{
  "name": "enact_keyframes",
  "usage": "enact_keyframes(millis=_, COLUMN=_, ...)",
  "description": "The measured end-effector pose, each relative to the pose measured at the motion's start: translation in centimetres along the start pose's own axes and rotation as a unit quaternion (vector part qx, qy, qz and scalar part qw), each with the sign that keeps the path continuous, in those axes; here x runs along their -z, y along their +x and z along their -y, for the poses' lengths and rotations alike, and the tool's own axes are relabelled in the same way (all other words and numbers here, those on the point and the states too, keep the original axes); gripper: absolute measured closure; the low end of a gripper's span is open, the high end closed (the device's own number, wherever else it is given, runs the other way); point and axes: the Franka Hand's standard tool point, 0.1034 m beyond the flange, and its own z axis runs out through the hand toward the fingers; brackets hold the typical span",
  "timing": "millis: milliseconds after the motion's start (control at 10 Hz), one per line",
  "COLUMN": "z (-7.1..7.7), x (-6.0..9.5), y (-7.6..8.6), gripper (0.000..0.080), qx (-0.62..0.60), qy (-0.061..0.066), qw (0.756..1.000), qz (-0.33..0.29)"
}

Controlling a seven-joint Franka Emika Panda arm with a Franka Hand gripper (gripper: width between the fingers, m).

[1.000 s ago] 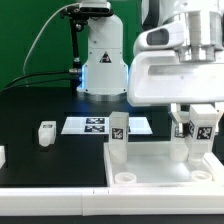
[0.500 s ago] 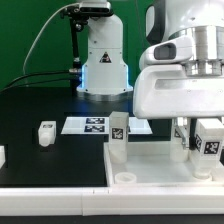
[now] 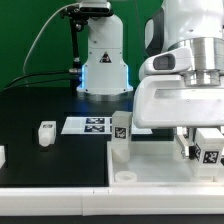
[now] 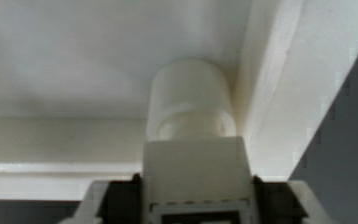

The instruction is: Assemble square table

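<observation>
Square table panel [image 3: 160, 162] lies on the black table [image 3: 45, 165], at 5 o'clock in the exterior view. The gripper [image 3: 204, 141] pinches one white leg [image 3: 210, 150] upright at the panel's 4 o'clock corner; another leg [image 3: 119, 140] stands at its 10 o'clock corner. A loose leg [image 3: 46, 132] lies at 9 o'clock.

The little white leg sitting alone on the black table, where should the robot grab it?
Probably from straight above, closing on two opposite sides of the leg near its middle. It sits low on the black table, apart from the marker board, so its top looks open to reach.
</observation>
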Motion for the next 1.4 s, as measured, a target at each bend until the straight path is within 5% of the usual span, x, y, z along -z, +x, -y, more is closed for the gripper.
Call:
enact_keyframes(millis=300, z=0.0, x=0.0, y=0.0, gripper=0.0515, qx=-0.003, qy=0.0, qw=1.0, qz=0.001)
enact_keyframes(millis=500, z=-0.1, x=0.1, y=0.0, gripper=0.0216, qx=-0.001, qy=0.0, qw=1.0, qz=0.001)
enact_keyframes(millis=800, z=-1.1, x=2.6, y=2.0, gripper=0.0152, qx=-0.005, qy=0.003, qw=0.999, qz=0.049)
enact_keyframes(millis=1200, z=-1.1, x=1.7, y=1.6, gripper=0.0151, qx=-0.041, qy=0.006, qw=0.983, qz=0.179)
enact_keyframes(millis=1400, z=-0.4, x=1.4, y=2.3, gripper=0.0151, qx=-0.049, qy=0.012, qw=0.981, qz=0.19)
